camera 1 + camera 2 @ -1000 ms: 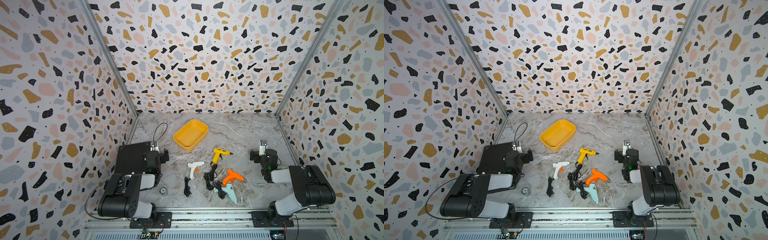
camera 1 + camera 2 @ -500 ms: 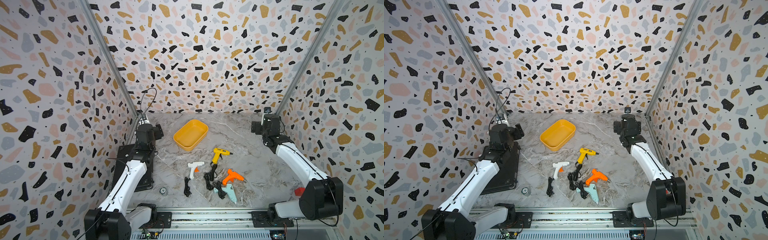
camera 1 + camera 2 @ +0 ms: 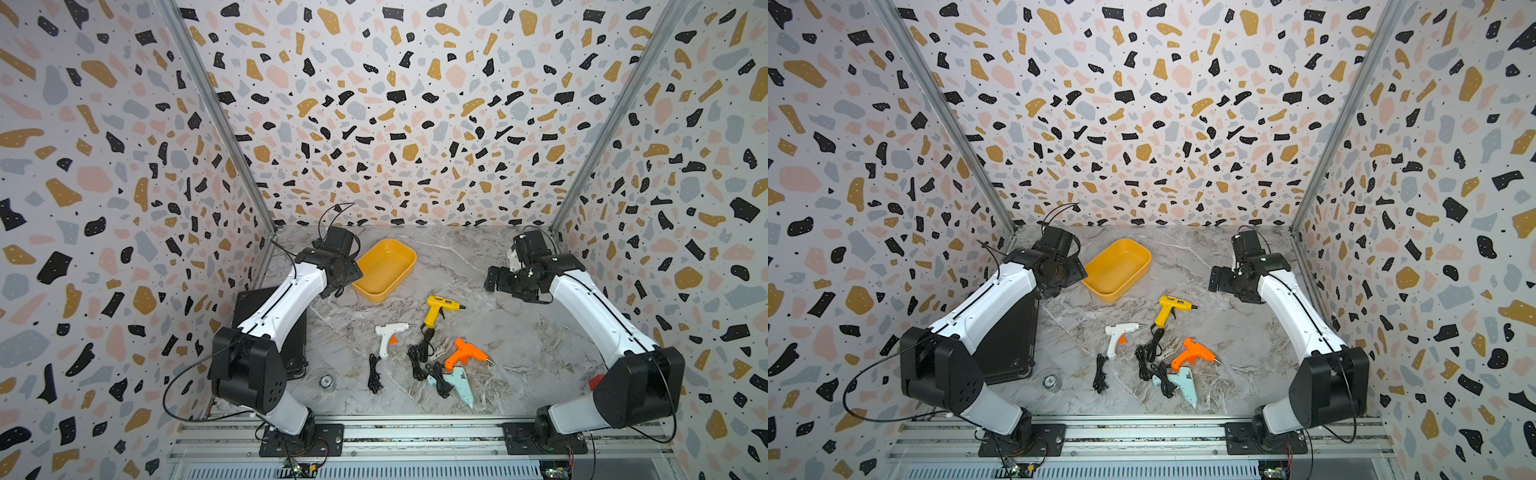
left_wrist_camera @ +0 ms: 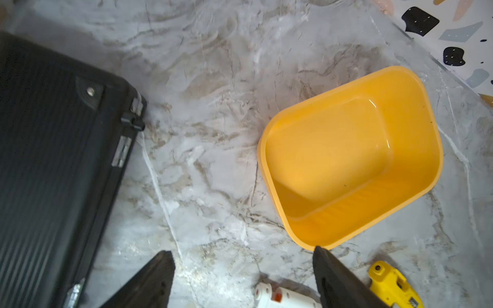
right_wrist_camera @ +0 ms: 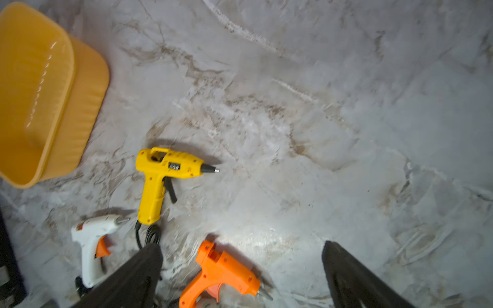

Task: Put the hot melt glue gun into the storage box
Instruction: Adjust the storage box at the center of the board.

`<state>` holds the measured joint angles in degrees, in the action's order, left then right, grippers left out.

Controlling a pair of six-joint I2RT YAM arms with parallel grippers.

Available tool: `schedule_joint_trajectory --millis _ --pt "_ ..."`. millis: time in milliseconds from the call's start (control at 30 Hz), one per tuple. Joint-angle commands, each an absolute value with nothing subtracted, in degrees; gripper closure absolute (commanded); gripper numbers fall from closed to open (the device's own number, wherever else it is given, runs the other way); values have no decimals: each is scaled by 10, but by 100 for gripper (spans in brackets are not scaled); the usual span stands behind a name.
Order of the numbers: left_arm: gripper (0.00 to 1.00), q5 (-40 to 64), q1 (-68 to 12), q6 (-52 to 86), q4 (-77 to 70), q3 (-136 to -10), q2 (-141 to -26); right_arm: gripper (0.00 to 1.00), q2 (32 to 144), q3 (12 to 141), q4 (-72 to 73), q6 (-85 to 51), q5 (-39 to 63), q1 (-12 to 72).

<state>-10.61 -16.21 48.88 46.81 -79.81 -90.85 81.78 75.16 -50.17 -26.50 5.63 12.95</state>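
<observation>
Nearest the rail (image 3: 415, 432), find teal gun (image 3: 459, 384) just beside orange gun (image 3: 465, 353), black cords (image 3: 419, 359) bunched alongside. Further in, see white gun (image 3: 388, 334) and yellow gun (image 3: 436, 307) lying flat, apart. Beyond, see box (image 3: 386, 266), all four guns outside it. Note left gripper (image 4: 241, 252) by the box and right gripper (image 5: 241, 246) opposite: both spread wide, holding nothing.

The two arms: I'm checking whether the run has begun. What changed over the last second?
The left arm and right arm unfolded from low at the front and rose over the table. The left claw hangs open near the storage box, the right claw open over bare table. Nothing grasped. Yellow gun, white gun, orange gun, blue gun, box and black case stayed.
</observation>
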Motion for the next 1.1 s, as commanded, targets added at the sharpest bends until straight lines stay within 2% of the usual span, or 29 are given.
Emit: schedule_joint_trajectory --millis 0,367,633,933,1067 --pt "15 -80 -167 583 513 -826 -922 1 764 734 -556 -276 100 130" --pt "18 -35 -178 685 490 -865 -1031 1 728 715 -594 -251 97 130" --pt "20 -30 -181 700 481 -915 -1112 1 734 721 -605 -240 87 130" --pt "35 -3 -180 681 482 -957 -1193 1 746 714 -609 -233 76 130" --pt "50 3 -178 658 478 -964 -1209 1 751 708 -610 -230 72 131"
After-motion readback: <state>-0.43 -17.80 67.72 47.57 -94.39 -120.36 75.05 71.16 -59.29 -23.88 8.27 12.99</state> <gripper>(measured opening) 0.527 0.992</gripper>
